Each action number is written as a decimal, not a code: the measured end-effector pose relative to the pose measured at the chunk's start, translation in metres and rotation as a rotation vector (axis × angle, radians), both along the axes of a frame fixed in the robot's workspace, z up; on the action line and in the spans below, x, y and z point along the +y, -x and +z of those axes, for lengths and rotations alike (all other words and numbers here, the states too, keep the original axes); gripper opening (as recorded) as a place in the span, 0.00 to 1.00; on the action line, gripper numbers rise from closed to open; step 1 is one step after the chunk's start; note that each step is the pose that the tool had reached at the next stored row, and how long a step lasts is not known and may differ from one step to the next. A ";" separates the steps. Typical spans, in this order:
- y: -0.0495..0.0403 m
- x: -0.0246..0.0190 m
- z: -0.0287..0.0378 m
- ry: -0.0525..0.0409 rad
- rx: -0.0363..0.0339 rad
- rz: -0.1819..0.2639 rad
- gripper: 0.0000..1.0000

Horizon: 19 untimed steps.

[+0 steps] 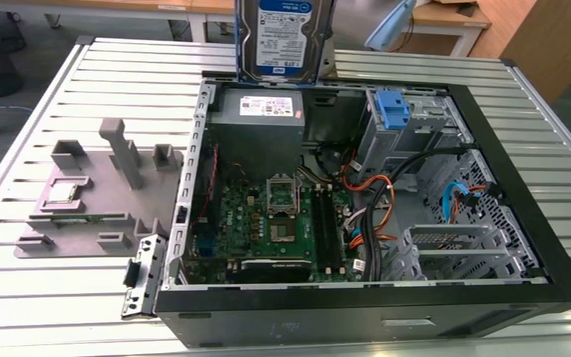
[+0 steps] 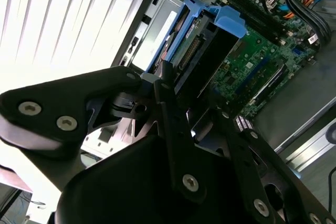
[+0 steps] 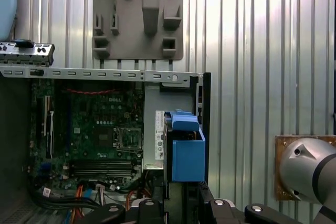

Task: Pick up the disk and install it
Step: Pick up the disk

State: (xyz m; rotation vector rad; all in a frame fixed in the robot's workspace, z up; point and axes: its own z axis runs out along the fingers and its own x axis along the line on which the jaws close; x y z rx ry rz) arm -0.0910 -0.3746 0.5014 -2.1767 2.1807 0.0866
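The disk (image 1: 280, 37), a silver drive with a white-and-blue label and blue rails down both sides, hangs upright above the far edge of the open computer case (image 1: 523, 245), over the grey power-supply box (image 1: 261, 108). In both wrist views I look along the disk (image 2: 197, 45) (image 3: 186, 150) edge-on, its blue handle end pointing away from me. My gripper (image 2: 181, 90) (image 3: 181, 200) is shut on it, one black finger against each flat side. The motherboard (image 3: 105, 140) lies below, beyond the disk.
A drive cage with a lone blue bracket (image 1: 392, 111) sits at the case's far right corner, with orange and blue cables (image 1: 385, 197) beside it. A grey holder block (image 1: 97, 193) lies on the ribbed table at the exterior view's left. My arm's joint (image 3: 307, 169) shows.
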 end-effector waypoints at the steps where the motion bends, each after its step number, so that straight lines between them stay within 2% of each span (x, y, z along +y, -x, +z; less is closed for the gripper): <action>1: -0.0013 0.0000 0.0000 0.0000 0.0000 0.000 0.35; 6: -0.0097 0.0000 -0.0001 0.0001 0.0001 0.000 0.35; 13: -0.0100 0.0000 -0.0002 -0.0001 0.0000 0.000 0.35; 19: -0.0100 -0.0068 -0.0002 0.0000 0.0000 0.000 0.35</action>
